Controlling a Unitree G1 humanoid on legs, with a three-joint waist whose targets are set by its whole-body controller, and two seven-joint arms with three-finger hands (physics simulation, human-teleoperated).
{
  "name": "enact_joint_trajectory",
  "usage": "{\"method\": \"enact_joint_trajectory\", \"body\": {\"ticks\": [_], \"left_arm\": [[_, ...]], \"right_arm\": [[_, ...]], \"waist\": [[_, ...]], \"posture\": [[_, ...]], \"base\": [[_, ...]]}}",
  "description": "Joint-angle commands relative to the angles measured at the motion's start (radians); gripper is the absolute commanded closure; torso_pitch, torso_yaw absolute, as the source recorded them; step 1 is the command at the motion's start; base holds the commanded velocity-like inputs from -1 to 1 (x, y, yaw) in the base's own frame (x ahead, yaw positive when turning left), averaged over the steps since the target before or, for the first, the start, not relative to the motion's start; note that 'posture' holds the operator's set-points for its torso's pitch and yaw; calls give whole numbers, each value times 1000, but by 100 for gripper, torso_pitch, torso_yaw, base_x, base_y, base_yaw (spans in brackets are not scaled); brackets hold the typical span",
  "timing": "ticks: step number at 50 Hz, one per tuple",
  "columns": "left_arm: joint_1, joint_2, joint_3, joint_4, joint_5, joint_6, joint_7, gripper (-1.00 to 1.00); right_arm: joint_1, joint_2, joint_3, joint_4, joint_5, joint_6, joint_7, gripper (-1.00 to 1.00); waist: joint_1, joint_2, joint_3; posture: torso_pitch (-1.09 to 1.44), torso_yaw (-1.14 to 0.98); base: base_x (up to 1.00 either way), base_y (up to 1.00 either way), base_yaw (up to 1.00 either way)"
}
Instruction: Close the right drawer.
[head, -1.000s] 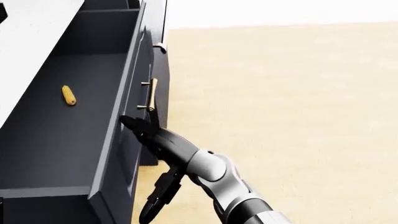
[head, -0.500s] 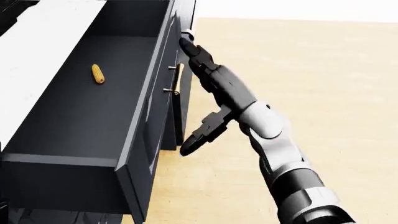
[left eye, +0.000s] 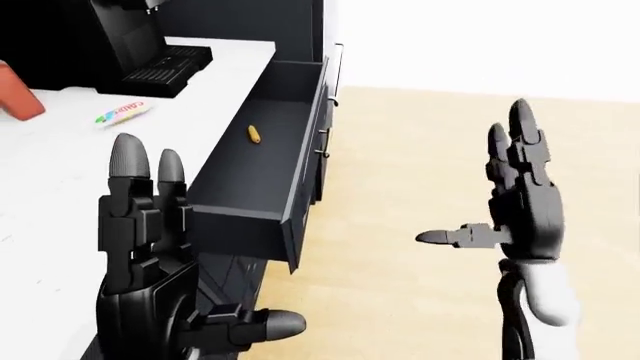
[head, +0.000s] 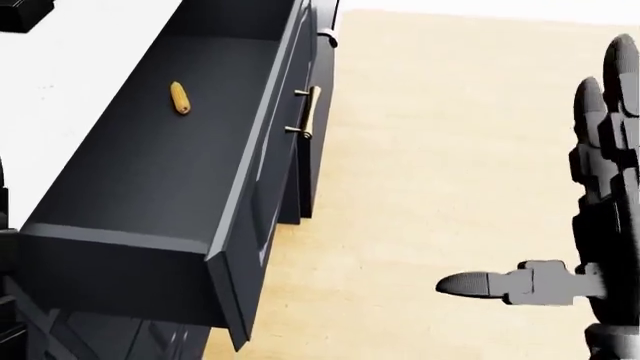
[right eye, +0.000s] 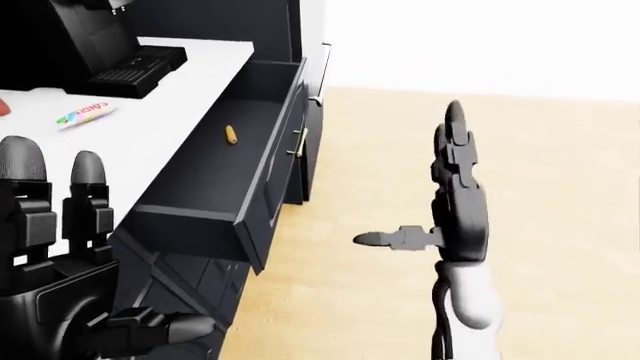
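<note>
The right drawer (head: 150, 172) stands pulled far out of the dark cabinet, filling the left of the head view. Its front panel (head: 262, 180) carries a brass handle (head: 308, 111). A small corn cob (head: 180, 97) lies inside. My right hand (left eye: 480, 187) is raised at the right, open, fingers up and thumb pointing left, well apart from the drawer front. In the left-eye view my left hand (left eye: 190, 247) is raised at the lower left, open, beside the drawer's near corner and holding nothing.
A white countertop (left eye: 60, 165) runs along the left with a black appliance (left eye: 130, 45), a colourful packet (left eye: 122, 114) and a red object (left eye: 15, 101). Tan floor (left eye: 420, 150) spreads to the right of the cabinet.
My right hand has come away from the drawer front and now stands raised over the floor at the right. The head view has shifted. The drawer is still open.
</note>
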Motion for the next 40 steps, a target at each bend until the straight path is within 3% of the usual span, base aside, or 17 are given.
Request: {"method": "enact_joint_trajectory", "body": {"ticks": [1, 3, 5, 11, 23, 28, 31, 33, 40], "left_arm": [[-5, 2, -4, -35, 6, -32, 5, -100], [-4, 4, -11, -26, 13, -41, 8, -100], [-4, 6, -14, -22, 14, -42, 11, -100], [-3, 12, -25, -18, 23, -46, 17, -100], [-78, 17, -55, 28, 79, -32, 29, -100], [-154, 17, -90, 35, 103, 33, 15, -100], [-192, 16, -142, 38, 141, 61, 9, -100], [-215, 12, -152, 44, 116, 95, 1, -100], [-270, 4, -198, 65, 185, 121, -12, -100]], "right_arm": [[-5, -10, -22, -22, 39, -48, -57, -100], [-7, -25, -109, -34, 67, -50, -134, -100], [3, -32, -156, -49, 103, -50, -184, -100], [16, -53, -207, -68, 134, -40, -268, -100], [2, -64, -190, -48, 138, -36, -263, -100], [-1, -65, -188, -53, 153, -28, -261, -100], [-4, -67, -184, -56, 152, -24, -259, -100], [-4, -67, -182, -55, 155, -24, -255, -100], [-7, -67, -178, -37, 149, -32, -255, -100]], "waist": [[0, -1, -11], [-2, -3, -12], [-3, -6, -16], [-3, -9, -14], [-5, -8, -16], [-6, -8, -21], [-6, -8, -21], [-6, -9, -21], [-8, -10, -22]], "posture": [[0, 0], [0, 0], [0, 0], [0, 0], [0, 0], [0, 0], [0, 0], [0, 0], [0, 0]], "base": [[0, 0, 0], [0, 0, 0], [0, 0, 0], [0, 0, 0], [0, 0, 0], [0, 0, 0], [0, 0, 0], [0, 0, 0], [0, 0, 0]]}}
